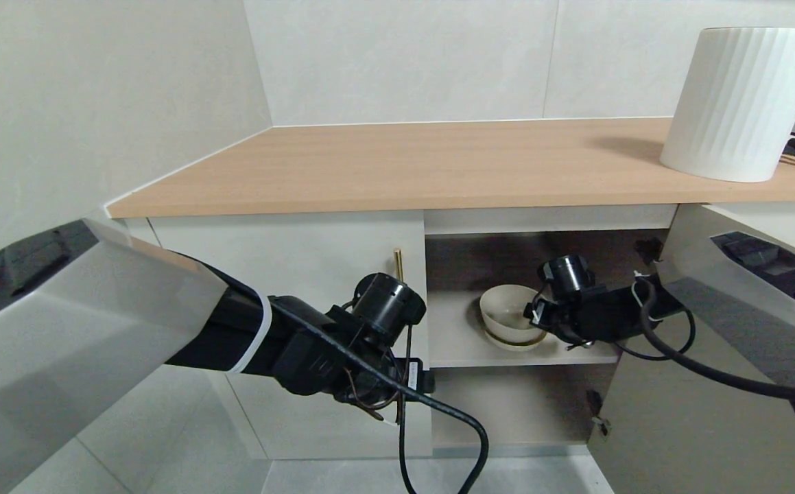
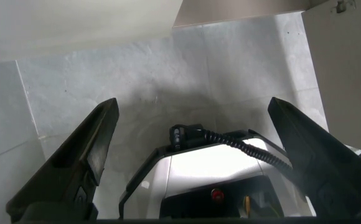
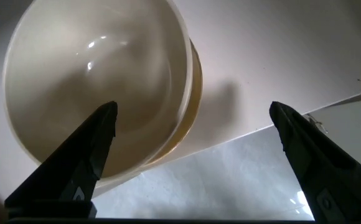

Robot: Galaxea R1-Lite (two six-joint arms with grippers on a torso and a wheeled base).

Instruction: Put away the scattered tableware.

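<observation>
I have the right gripper (image 3: pixel 193 118) in the open cabinet, fingers spread wide beside the bowl (image 1: pixel 510 317), which sits on the shelf (image 1: pixel 455 339), where I judge it belongs. It stands mouth-up with its axis vertical, possibly nested in a second bowl. My left gripper (image 2: pixel 193 109) hangs outside, fingers apart and empty.

The left tool (image 2: pixel 193 106) has its dark fingers (image 2: pixel 75 168) spread wide. Pale floor tiles (image 2: pixel 137 74) lie beyond them, with a cabinet panel (image 2: pixel 348 68) beside one finger.
</observation>
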